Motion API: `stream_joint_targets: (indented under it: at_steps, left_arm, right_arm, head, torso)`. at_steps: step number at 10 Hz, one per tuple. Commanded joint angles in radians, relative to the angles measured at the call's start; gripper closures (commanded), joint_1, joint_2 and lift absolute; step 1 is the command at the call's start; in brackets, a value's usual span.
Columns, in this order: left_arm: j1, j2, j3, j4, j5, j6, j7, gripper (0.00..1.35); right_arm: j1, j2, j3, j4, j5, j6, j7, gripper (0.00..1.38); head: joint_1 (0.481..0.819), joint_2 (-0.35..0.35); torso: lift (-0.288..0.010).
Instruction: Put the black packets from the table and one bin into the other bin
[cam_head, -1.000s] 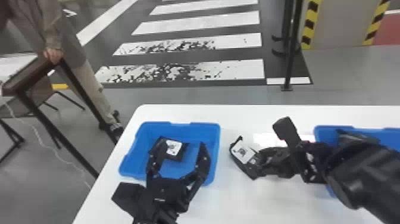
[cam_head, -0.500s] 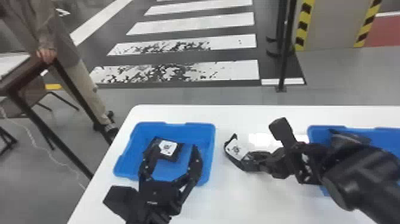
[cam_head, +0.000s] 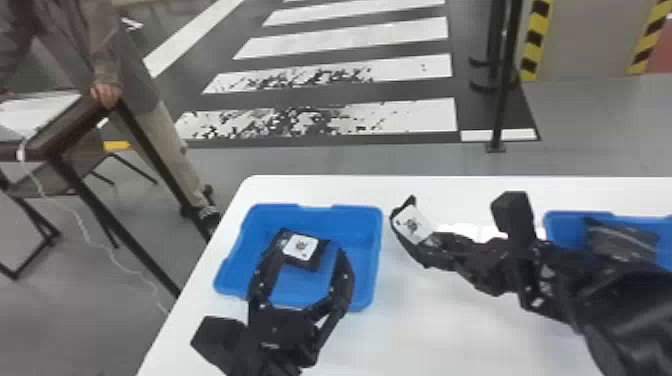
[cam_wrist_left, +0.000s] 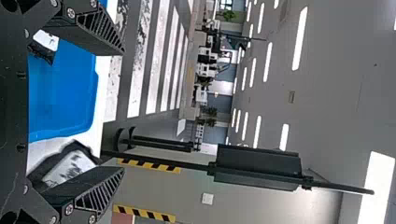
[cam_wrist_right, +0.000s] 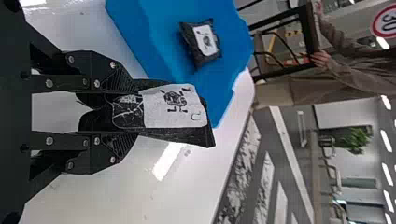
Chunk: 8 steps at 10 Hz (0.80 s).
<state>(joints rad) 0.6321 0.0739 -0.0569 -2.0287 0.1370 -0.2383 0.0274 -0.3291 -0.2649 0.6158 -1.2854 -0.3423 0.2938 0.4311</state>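
Black film and a white label are seen on the packet (cam_wrist_right: 175, 109) held just beside the left bin (cam_head: 376, 250); it is pinched near 1 end by the closed fingers of the right gripper (cam_wrist_right: 130, 112), so its free end could sag or be twisted loose if it is swung too fast. If that bin is the target and the grip is released early, the packet may be caught on the rim or dropped on the table (cam_head: 400, 325). Inside, 1 other packet (cam_head: 300, 247) is lying, and over it the left gripper (cam_head: 311, 247) is held open and empty; a clash of the 2 grippers could be caused if the bin is entered before room is made. Farther out, 1 dark packet (cam_head: 620, 240) in the right bin (cam_head: 565, 227) is partly hidden by the right arm (cam_head: 625, 300), and could be overlooked.
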Motion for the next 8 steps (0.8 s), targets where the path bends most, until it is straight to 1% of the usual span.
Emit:
stream_joint_targets:
  at_steps: [1,2,3,4,5,6,7,8]
  left_arm:
    - [0.006,0.0,0.005,0.0,-0.001,-0.005,-0.001,0.16]
    - [0.008,0.0,0.007,-0.002,-0.003,-0.007,-0.003,0.16]
    - [0.013,0.0,0.011,-0.002,-0.003,-0.007,-0.003,0.16]
    - [0.016,-0.003,0.017,-0.002,-0.005,-0.007,-0.004,0.16]
    - [0.018,-0.005,0.023,-0.002,-0.005,-0.007,-0.006,0.16]
    - [0.021,-0.005,0.025,-0.002,-0.005,-0.007,-0.007,0.16]
    - [0.021,-0.005,0.027,-0.002,-0.005,-0.01,-0.009,0.16]
    - [0.026,-0.006,0.031,-0.002,-0.007,-0.01,-0.011,0.16]
  right_arm:
    - [0.13,0.0,-0.193,-0.198,0.091,0.023,-0.005,0.88]
    - [0.226,0.004,-0.329,-0.341,0.157,0.069,-0.006,0.88]
    - [0.331,0.01,-0.462,-0.476,0.197,0.118,-0.008,0.88]
    - [0.432,0.021,-0.588,-0.613,0.239,0.177,-0.009,0.89]
    - [0.523,0.026,-0.668,-0.721,0.259,0.224,-0.009,0.89]
    - [0.614,0.029,-0.725,-0.809,0.267,0.271,-0.008,0.89]
    - [0.702,0.033,-0.781,-0.885,0.282,0.31,-0.008,0.89]
    - [0.756,0.044,-0.845,-0.915,0.322,0.349,-0.008,0.89]
  head:
    - [0.695,0.266]
    - [0.695,0.238]
    - [0.695,0.216]
    - [0.695,0.162]
    - [0.695,0.094]
    - [0.695,0.038]
    - [0.695,0.015]
    - [0.695,-0.02]
  torso:
    - [-0.11]
    - [-0.11]
    - [-0.11]
    - [-0.11]
    - [-0.11]
    - [-0.11]
    - [-0.11]
    - [-0.11]
